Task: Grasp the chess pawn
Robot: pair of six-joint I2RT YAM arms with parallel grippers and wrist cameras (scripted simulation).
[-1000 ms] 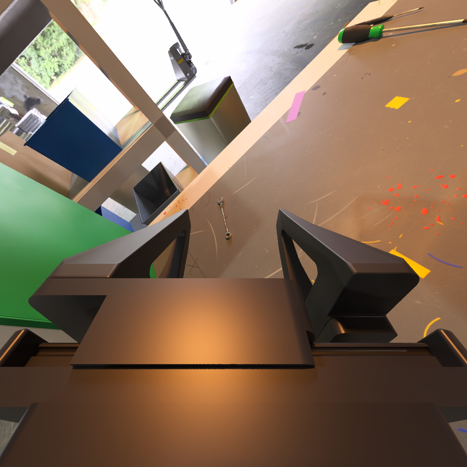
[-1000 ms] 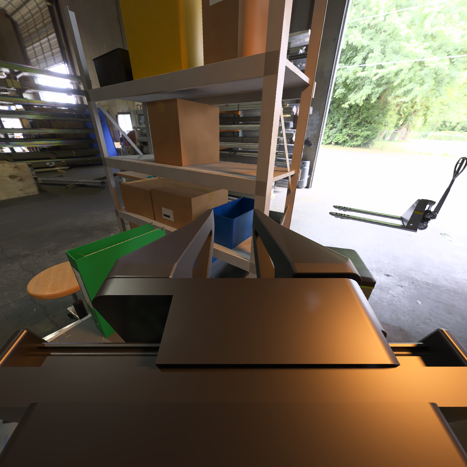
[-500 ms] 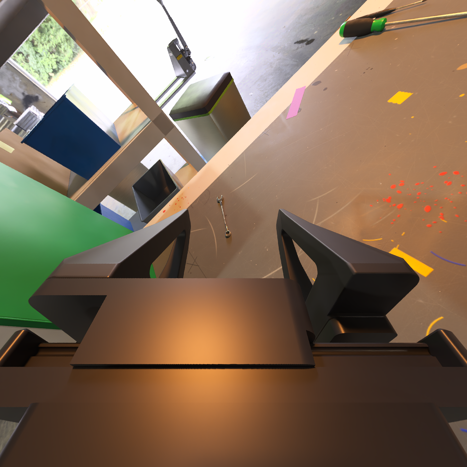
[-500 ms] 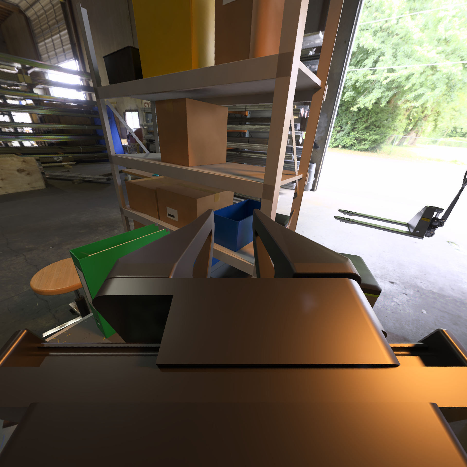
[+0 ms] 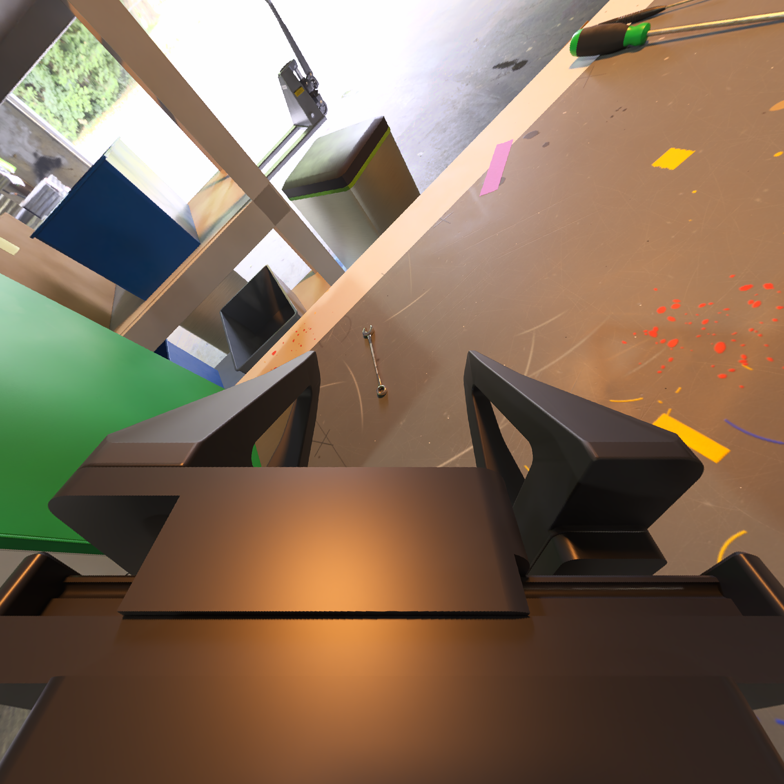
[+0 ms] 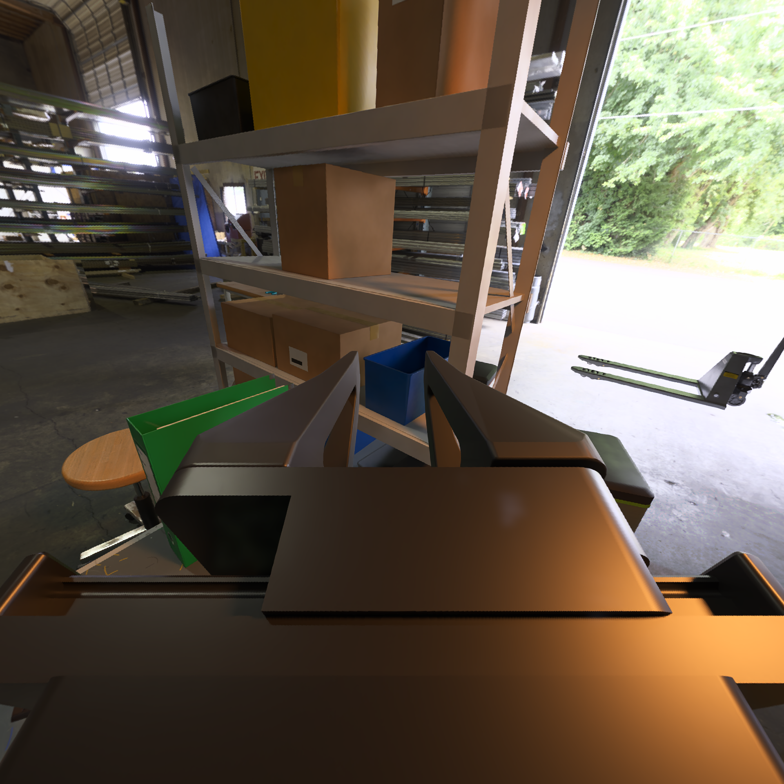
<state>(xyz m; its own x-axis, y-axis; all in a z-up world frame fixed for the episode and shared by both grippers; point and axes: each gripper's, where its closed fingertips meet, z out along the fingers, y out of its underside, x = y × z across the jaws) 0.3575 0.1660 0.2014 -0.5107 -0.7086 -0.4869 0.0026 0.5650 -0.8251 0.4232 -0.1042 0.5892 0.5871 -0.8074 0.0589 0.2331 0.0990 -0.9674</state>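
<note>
Left wrist view: left tool (image 5: 391, 360) wide open, empty.

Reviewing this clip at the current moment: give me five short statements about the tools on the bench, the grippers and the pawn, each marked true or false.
1. A small wrench lies on the workbench ahead of the left gripper. True.
2. The left gripper is shut on the chess pawn. False: its jaws stand wide apart, empty; no pawn shows in either view.
3. A green-and-black screwdriver lies near the bench's far edge. True.
4. The right gripper points down at the bench. False: it faces a shelving unit.
5. A red bin sits on the lower shelf. False: the bin is blue.
</note>
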